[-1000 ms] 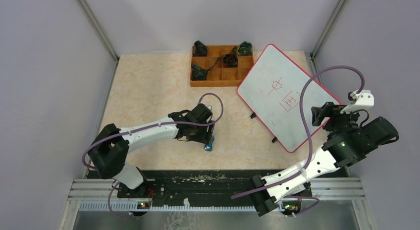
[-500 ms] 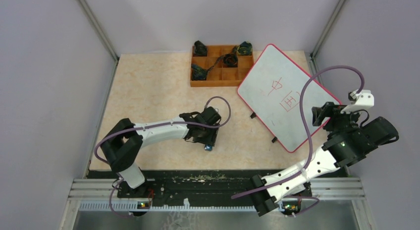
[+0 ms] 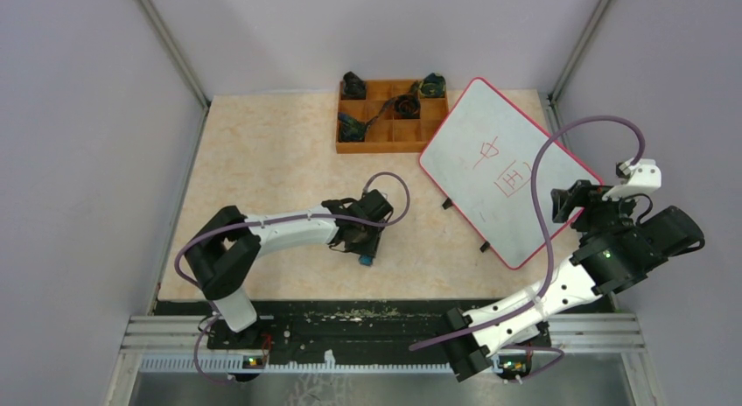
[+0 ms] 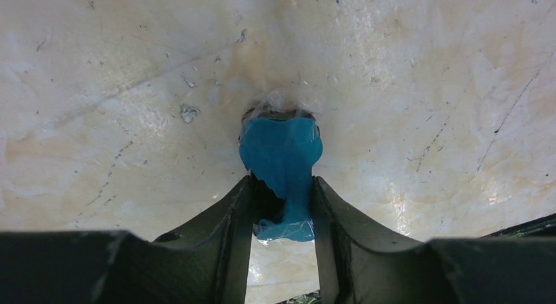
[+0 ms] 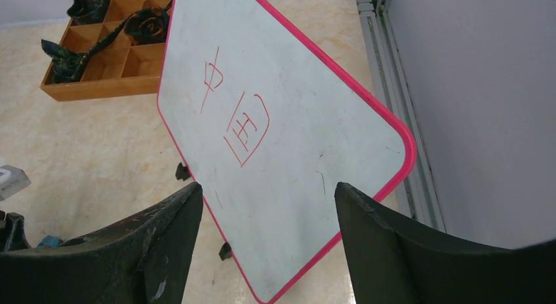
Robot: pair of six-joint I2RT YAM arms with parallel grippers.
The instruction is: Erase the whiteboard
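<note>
Change since earlier frame: left arm's elbow has swung right and inward, and the left gripper (image 3: 365, 248) has stayed low over the same spot. Right arm unchanged.

1. Table (image 3: 262, 161): beige, scuffed top.
2. Whiteboard (image 3: 490, 126): flat at the far right of the table, red-rimmed. Long axis runs from far-left to near-right.
3. Orange tray (image 3: 376, 145): just beside the board's far-left edge.
4. Right gripper (image 5: 265, 192): fingers spread, empty, hanging over the board's near-right corner. This is the nearer arm.
5. Left gripper: fingers drawn in on the narrow end of item 7, seemingly pinching it.
6. Red marks (image 3: 500, 165): two handwritten characters, mid-board, unerased.
7. Blue block (image 4: 280, 147): small, plastic-wrapped, resting on the table, presumably the eraser.

Governing relation: the marks lie right of and beyond the left gripper, well apart, so the block likely has to travel diagonally rightward.
</note>
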